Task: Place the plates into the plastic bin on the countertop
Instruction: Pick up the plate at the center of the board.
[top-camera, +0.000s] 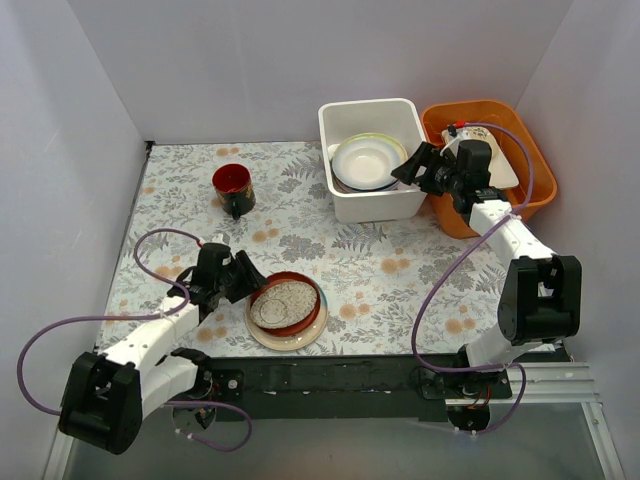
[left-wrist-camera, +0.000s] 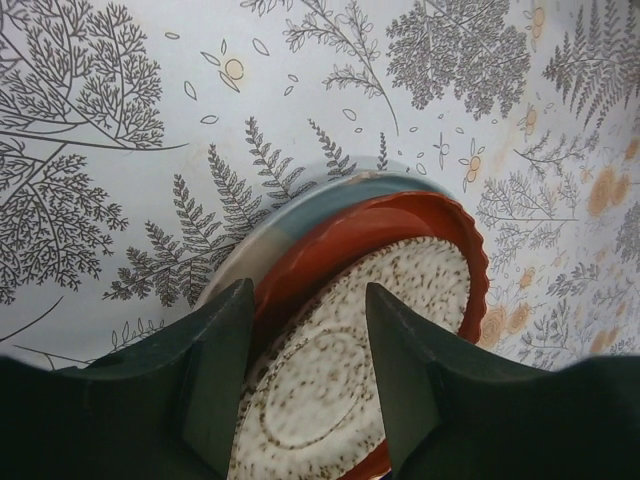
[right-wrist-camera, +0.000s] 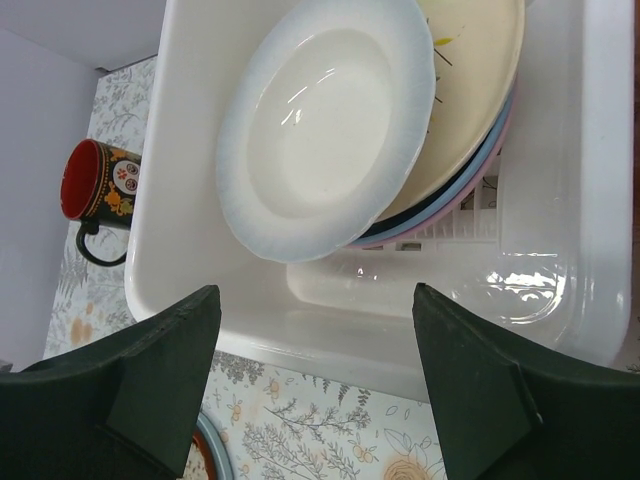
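Countertop (top-camera: 330, 255): flat, grey-white leaf print with small orange flowers, walled on three sides.
Ten o'clock: a dark-red cup (top-camera: 233, 187), upright, standing alone.
One o'clock: the white plastic bin (top-camera: 372, 205), against the back wall.
Two o'clock: an orange tub (top-camera: 500, 108), just beside the bin.
Six to seven o'clock: a cream-and-blue plate (top-camera: 290, 342), flat, near the front edge.

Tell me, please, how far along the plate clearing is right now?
Done: several plates already lie stacked in the plastic bin. In hand: the left tool, open, straddles the rim of the red-brown plate, not yet lifted; the right tool hovers open and empty at the bin. Left: that plate, the speckled dish in it and the cream-and-blue plate beneath, all on the countertop.
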